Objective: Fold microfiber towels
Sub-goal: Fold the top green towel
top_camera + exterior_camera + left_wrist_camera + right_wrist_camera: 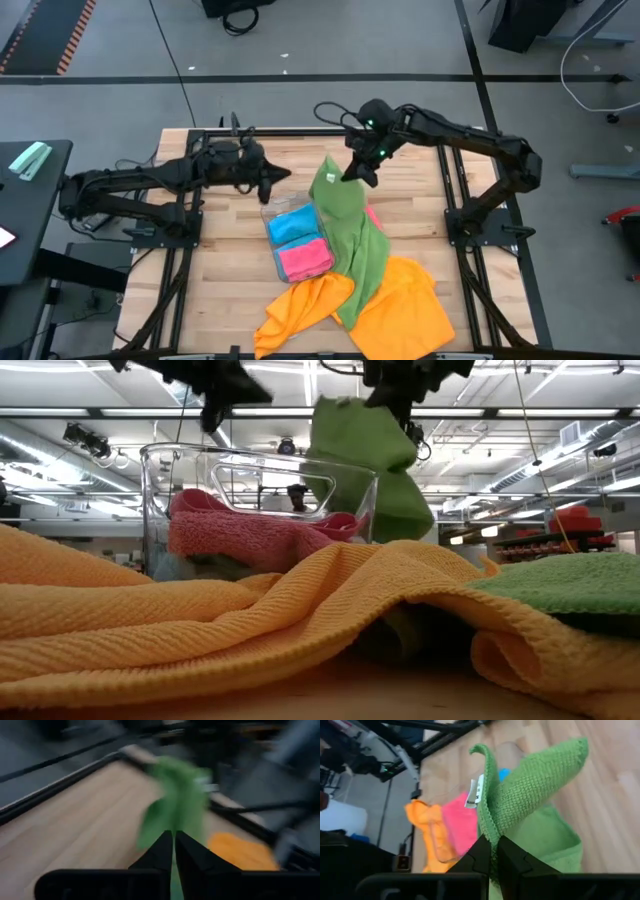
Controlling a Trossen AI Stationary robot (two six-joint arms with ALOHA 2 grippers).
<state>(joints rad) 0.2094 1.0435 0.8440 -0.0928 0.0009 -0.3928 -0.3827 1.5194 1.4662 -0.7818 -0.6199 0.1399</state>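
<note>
My right gripper (352,172) is shut on a green towel (352,225) over the middle of the table. The towel also shows in the right wrist view (530,795) and the low view (372,460). Its lower end (362,290) lies on the orange towels (400,305) at the near edge. Folded blue (292,224) and pink (304,258) towels lie in a clear plastic tray (170,470). My left gripper (272,186) is shut and empty, raised left of the green towel, its fingers (172,851) pointing toward it. My right gripper pinches the green towel's hemmed edge (490,827) between its two fingers, near the white label (474,793). One layer or several, I cannot tell. The held end is lifted clear, and the towel hangs slack below the fingers, its lower end on the orange towels.
Two rumpled orange towels (250,610) fill the near middle of the table. The tray (274,252) stands left of the green towel. Bare wood (225,250) lies at the left and the far right (420,190). Black frame rails (455,190) run along the table's sides.
</note>
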